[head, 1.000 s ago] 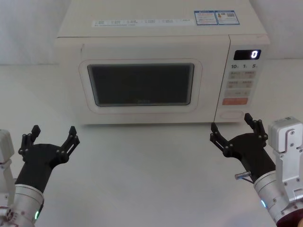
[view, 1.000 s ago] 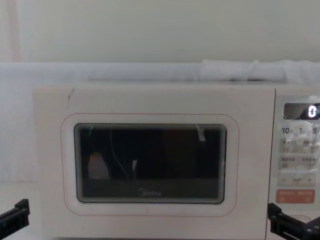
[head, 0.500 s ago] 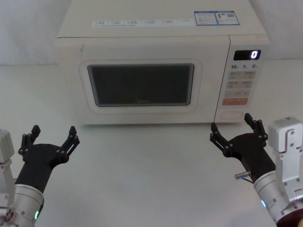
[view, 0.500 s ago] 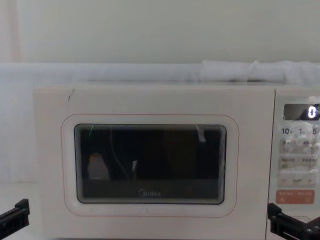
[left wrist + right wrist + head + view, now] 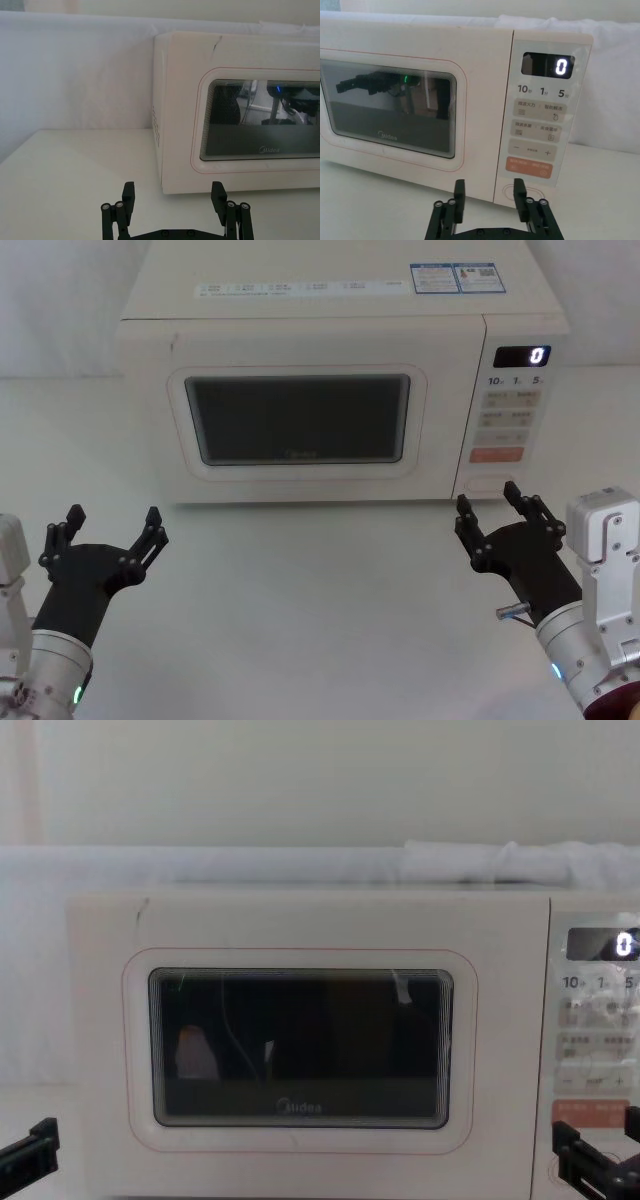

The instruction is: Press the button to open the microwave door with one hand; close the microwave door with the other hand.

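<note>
Now the right gripper (image 5: 494,510) narrows before the button (image 5: 489,483).
Jaws partly closed, empty; left gripper (image 5: 111,528) unchanged, spread; microwave door (image 5: 300,420) shut.

The microwave door (image 5: 300,420) sat shut, cream-white, its dark window ringed by a thin orange line above a Midea logo. The button (image 5: 526,192), a wide unmarked cream pill, lay lowest on the panel beside it.
</note>
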Robot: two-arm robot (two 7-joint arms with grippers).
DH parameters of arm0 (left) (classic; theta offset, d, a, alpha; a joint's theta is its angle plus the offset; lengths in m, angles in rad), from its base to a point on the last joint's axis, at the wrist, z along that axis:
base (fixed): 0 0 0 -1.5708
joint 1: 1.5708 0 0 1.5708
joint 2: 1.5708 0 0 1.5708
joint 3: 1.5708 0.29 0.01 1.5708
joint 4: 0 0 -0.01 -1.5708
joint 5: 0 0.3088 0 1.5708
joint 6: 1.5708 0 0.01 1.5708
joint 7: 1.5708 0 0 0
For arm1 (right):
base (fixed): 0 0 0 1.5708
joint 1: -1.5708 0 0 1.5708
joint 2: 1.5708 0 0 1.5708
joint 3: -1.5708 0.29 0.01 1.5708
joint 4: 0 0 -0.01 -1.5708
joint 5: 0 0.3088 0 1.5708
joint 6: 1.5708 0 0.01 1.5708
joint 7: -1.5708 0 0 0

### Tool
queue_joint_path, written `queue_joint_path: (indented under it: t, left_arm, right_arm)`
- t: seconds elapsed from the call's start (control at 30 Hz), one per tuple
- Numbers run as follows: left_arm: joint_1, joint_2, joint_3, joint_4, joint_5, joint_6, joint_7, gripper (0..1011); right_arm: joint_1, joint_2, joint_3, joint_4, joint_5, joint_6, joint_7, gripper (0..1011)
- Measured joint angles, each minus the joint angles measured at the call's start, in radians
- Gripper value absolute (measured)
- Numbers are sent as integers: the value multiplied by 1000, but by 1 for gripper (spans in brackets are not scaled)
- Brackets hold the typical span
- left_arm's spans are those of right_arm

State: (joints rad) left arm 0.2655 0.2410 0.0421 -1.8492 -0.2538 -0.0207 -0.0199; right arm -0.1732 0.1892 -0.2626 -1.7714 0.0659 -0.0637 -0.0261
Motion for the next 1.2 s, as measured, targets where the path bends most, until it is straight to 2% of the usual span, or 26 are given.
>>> queue_joint_path:
  t: [0.03,0.07,0.23,0.43,0.7,1.2]
  left_arm:
    - [0,0,0,0,0,0,0,1001]
    - [0,0,0,0,0,0,0,1001]
    - [0,0,0,0,0,0,0,1001]
    - [0,0,0,0,0,0,0,1001]
    - [0,0,0,0,0,0,0,1001]
    - [0,0,0,0,0,0,0,1001]
  right_arm:
    - [0,0,0,0,0,0,0,604]
    - [0,0,0,0,0,0,0,604]
    - [0,0,0,0,0,0,0,461]
    - [0,0,0,0,0,0,0,238]
    - [0,0,0,0,0,0,0,14]
    - [0,0,1,0,0,0,1,0]
